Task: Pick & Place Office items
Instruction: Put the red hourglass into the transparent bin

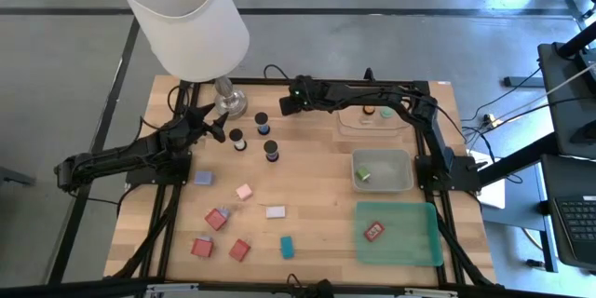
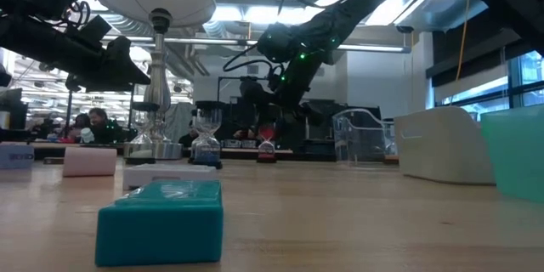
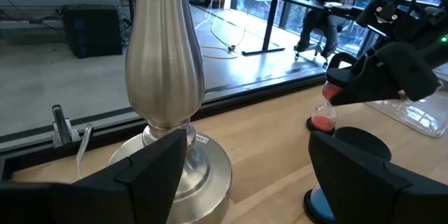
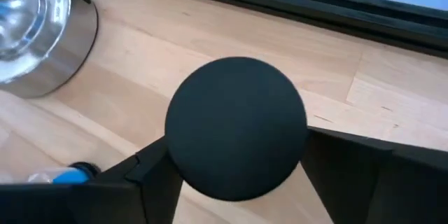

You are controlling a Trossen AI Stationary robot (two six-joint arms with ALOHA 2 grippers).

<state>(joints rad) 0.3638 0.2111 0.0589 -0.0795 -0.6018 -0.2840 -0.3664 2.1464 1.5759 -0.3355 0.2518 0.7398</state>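
My right gripper [image 1: 277, 109] reaches across from the right and points down at the far black cylinder [image 1: 262, 121], an hourglass with red sand [image 3: 323, 115] standing on the table. In the right wrist view its open fingers [image 4: 150, 171] flank the round black cap [image 4: 234, 136]. Three more black cylinders [image 1: 238, 138] [image 1: 271, 151] stand nearby. My left gripper [image 1: 209, 128] hovers open beside the lamp base [image 3: 168, 175], holding nothing. Lavender [image 1: 203, 178], pink [image 1: 244, 191], white [image 1: 275, 211], red [image 1: 217, 218] and teal [image 1: 287, 247] blocks lie on the near half of the table. My right gripper comes at the hourglass from above, slanting in from the table's right, one finger on each side of its black cap [image 4: 210, 98]. The cap fills the gap between them. I cannot tell whether the fingers touch it.
The big white-shaded lamp [image 1: 191, 19] stands at the far left. The clear tray [image 1: 349, 123] holds an orange-capped and a mint cylinder. The grey tray [image 1: 396, 182] holds a green piece, and the green tray [image 1: 414, 242] holds a red block. Bare wood lies mid-table.
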